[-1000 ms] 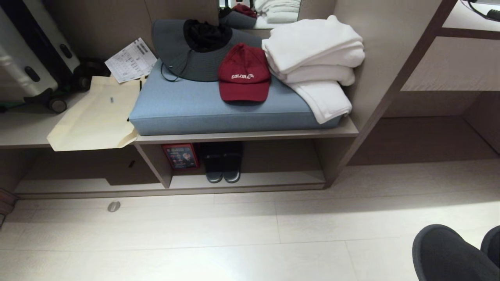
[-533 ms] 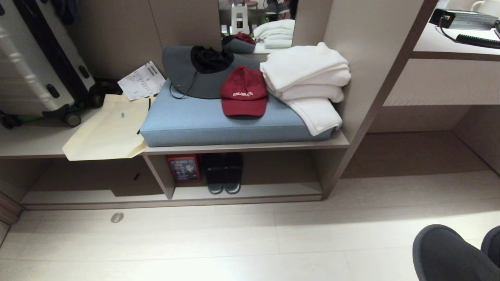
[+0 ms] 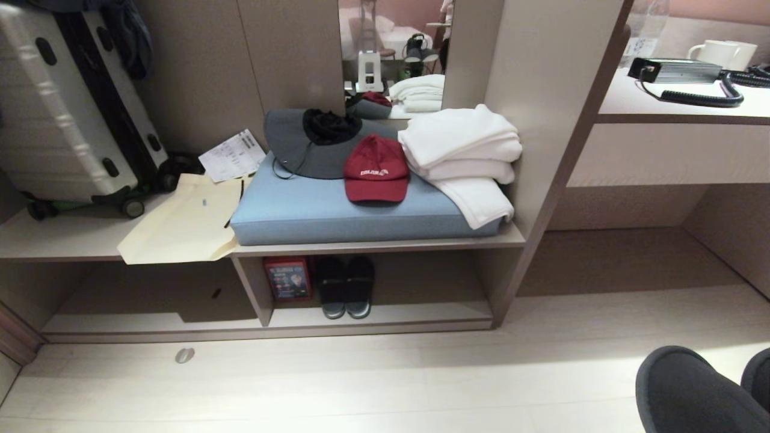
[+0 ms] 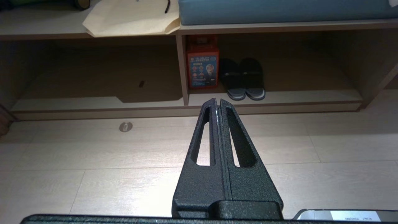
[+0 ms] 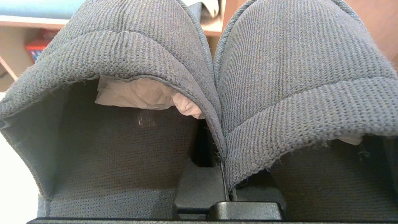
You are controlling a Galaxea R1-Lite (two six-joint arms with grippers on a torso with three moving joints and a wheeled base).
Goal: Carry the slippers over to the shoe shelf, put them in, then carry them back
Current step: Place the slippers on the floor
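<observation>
The slippers (image 5: 279, 77), a dark grey-blue knitted pair, lie side by side and fill the right wrist view. My right gripper (image 5: 222, 183) is shut on their touching inner edges, its fingers mostly covered by them. In the head view their toes (image 3: 692, 391) show at the lower right, above the floor. The shoe shelf (image 3: 421, 314) is the low beige compartment under the bench, ahead and to the left, with an upright divider (image 3: 249, 288). My left gripper (image 4: 216, 101) is shut and empty, held over the floor and pointing at the shelf (image 4: 295, 96).
Inside the shelf stand another dark pair with pale sole rims (image 3: 344, 288) and a red box (image 3: 287, 278). The bench above carries a blue cushion (image 3: 337, 210), a red cap (image 3: 376, 168), white towels (image 3: 463, 150), a paper bag (image 3: 186, 222) and a suitcase (image 3: 66, 120). A desk recess (image 3: 631, 258) opens at the right.
The whole head view has shifted downward as the camera rose, showing more of the mirror and desk top. The held slippers keep their place at the lower right.
</observation>
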